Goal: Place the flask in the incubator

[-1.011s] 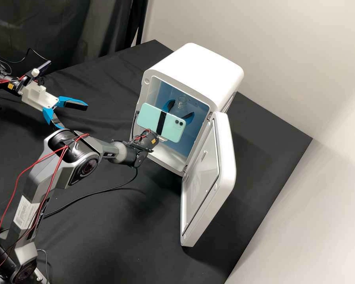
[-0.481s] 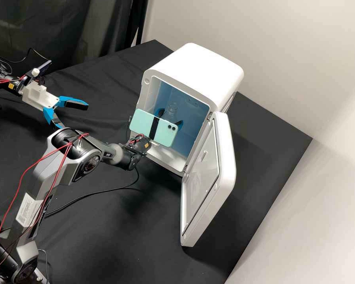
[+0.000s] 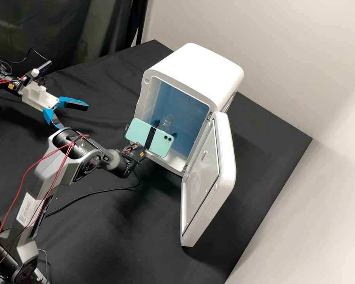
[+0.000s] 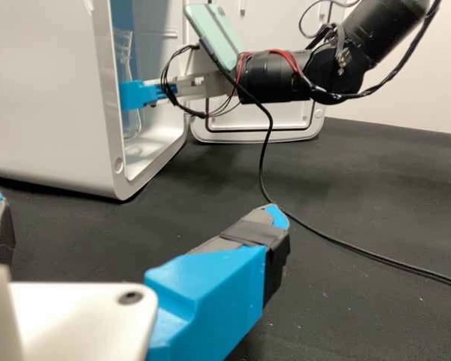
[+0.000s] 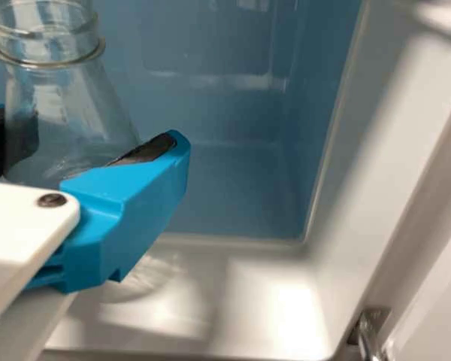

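The clear glass flask (image 3: 169, 119) stands upright inside the white incubator (image 3: 201, 71), low in its blue chamber near the front opening. My right gripper (image 3: 164, 127) is shut on the flask (image 5: 56, 113); one blue finger (image 5: 135, 180) presses its side, and the other is mostly hidden at the picture's edge. I cannot tell whether the flask's base touches the chamber floor. In the left wrist view the flask (image 4: 128, 68) shows just inside the incubator's wall (image 4: 52, 90). My left gripper (image 3: 65, 108) hangs open and empty over the bench, far left of the incubator.
The incubator's door (image 3: 211, 177) hangs open to the right, down to the bench. A mint-green phone (image 3: 150, 138) is strapped on the right wrist, in front of the opening. A black cable (image 4: 346, 241) trails across the black cloth. The bench edge (image 3: 264, 221) runs close to the door.
The right arm has drawn back and down with the flask, from deep and high in the chamber to low near the front. The left arm has stayed put.
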`<state>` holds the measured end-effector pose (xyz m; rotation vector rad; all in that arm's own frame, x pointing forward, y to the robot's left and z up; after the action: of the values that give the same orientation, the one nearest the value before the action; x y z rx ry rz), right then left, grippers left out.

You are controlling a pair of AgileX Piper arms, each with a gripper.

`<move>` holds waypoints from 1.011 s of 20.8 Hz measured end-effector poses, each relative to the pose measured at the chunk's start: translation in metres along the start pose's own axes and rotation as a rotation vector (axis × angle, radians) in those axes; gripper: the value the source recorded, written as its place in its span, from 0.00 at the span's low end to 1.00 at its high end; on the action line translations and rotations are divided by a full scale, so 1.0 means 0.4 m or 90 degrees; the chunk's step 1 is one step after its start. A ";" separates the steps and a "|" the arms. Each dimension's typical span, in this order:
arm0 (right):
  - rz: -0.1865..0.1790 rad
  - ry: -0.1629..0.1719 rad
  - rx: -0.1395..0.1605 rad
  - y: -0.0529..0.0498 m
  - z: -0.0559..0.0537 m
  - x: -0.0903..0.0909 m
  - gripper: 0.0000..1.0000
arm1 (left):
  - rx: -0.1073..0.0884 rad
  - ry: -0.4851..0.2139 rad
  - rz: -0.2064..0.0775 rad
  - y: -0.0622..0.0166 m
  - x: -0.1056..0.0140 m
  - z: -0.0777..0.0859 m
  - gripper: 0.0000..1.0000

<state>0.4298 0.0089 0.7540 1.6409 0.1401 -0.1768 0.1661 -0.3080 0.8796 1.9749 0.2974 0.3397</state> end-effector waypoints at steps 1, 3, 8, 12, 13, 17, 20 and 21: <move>-0.003 -0.003 0.001 -0.003 0.004 -0.002 0.00 | 0.000 0.000 0.000 0.000 0.000 0.000 1.00; -0.007 -0.009 0.002 -0.011 0.012 -0.001 0.00 | 0.000 0.000 0.000 0.000 0.000 0.000 1.00; -0.014 -0.018 0.004 -0.031 0.040 0.006 0.00 | 0.001 -0.006 -0.002 -0.001 0.002 0.005 1.00; -0.003 -0.020 0.007 -0.023 0.057 0.007 0.00 | 0.002 -0.010 -0.003 -0.002 0.003 0.008 1.00; 0.001 -0.021 0.007 -0.017 0.060 0.009 0.00 | 0.002 -0.011 -0.004 -0.002 0.004 0.009 1.00; 0.016 -0.027 0.009 0.002 0.081 0.017 0.00 | 0.002 -0.011 -0.004 -0.002 0.004 0.009 1.00; 0.031 -0.028 0.010 0.023 0.087 0.020 0.00 | 0.002 -0.011 -0.004 -0.002 0.004 0.009 1.00; 0.033 -0.030 0.011 0.027 0.090 0.019 0.00 | 0.002 -0.011 -0.004 -0.002 0.004 0.009 1.00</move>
<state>0.4384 -0.0281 0.7603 1.6542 0.0612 -0.1772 0.1688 -0.3102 0.8775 1.9790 0.2927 0.3181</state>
